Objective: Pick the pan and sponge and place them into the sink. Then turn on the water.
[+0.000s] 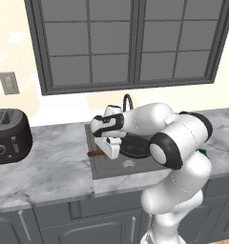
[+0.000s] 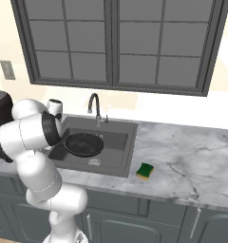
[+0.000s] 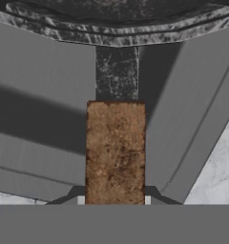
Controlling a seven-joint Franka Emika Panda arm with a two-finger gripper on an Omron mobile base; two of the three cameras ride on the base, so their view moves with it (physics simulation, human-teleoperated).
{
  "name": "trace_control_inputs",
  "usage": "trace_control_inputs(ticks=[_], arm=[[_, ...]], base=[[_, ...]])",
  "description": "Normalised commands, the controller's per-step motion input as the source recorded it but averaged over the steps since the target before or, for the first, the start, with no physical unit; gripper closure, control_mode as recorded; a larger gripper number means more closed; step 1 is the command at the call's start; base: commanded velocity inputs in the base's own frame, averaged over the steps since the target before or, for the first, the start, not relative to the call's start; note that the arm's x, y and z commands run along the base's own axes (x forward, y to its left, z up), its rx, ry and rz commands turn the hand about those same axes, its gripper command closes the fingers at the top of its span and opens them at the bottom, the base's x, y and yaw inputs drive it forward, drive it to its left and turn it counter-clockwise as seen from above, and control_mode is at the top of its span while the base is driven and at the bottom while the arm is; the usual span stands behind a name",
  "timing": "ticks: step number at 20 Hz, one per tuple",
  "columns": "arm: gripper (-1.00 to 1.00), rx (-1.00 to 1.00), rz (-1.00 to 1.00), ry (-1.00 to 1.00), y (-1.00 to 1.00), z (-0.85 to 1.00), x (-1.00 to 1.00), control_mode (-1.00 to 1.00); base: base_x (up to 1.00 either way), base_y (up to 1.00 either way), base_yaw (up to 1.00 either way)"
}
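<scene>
Pan (image 2: 83,144) hangs over the sink (image 2: 127,142), its round black bowl held up above the dark basin floor toward the left half, with the drain (image 2: 94,162) just in front of it. In the left base view the brown wooden handle (image 1: 94,154) pokes out leftward over the sink's left edge, under the robot's hand. The hand view looks straight along that handle (image 3: 115,151): the wood runs up the middle from between the finger tips to a dark metal neck and then the pan's rim (image 3: 116,33) across the top, with the grey sink walls on either side.

The gripper (image 1: 111,147) hangs over the left part of the sink, right at the handle. Its fingers flank the wood closely in the hand view and clamp it.

The sponge (image 2: 145,171), yellow with a green top, sits on the marble counter (image 2: 192,161) just right of the sink's front right corner, apart from the basin. The dark gooseneck faucet (image 2: 93,107) stands at the sink's rear. A black toaster (image 1: 8,137) rests on the counter well to the left, below a wall outlet (image 1: 9,83), and a large dark-framed window (image 2: 116,42) spans the wall behind.
</scene>
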Motion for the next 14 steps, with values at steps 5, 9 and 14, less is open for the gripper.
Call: trace_control_inputs(ticks=[5,9,14], arm=[[1.0,-0.01,0.0,0.0,-0.14,-0.13,0.08,-1.0],[1.0,0.0,0.0,0.0,-0.1,-0.13,0.07,-1.0],[1.0,0.0,0.0,-0.01,-0.1,-0.12,0.07,-1.0]], base=[[0.0,0.0,0.0],[0.0,0.0,0.0],[0.0,0.0,0.0]])
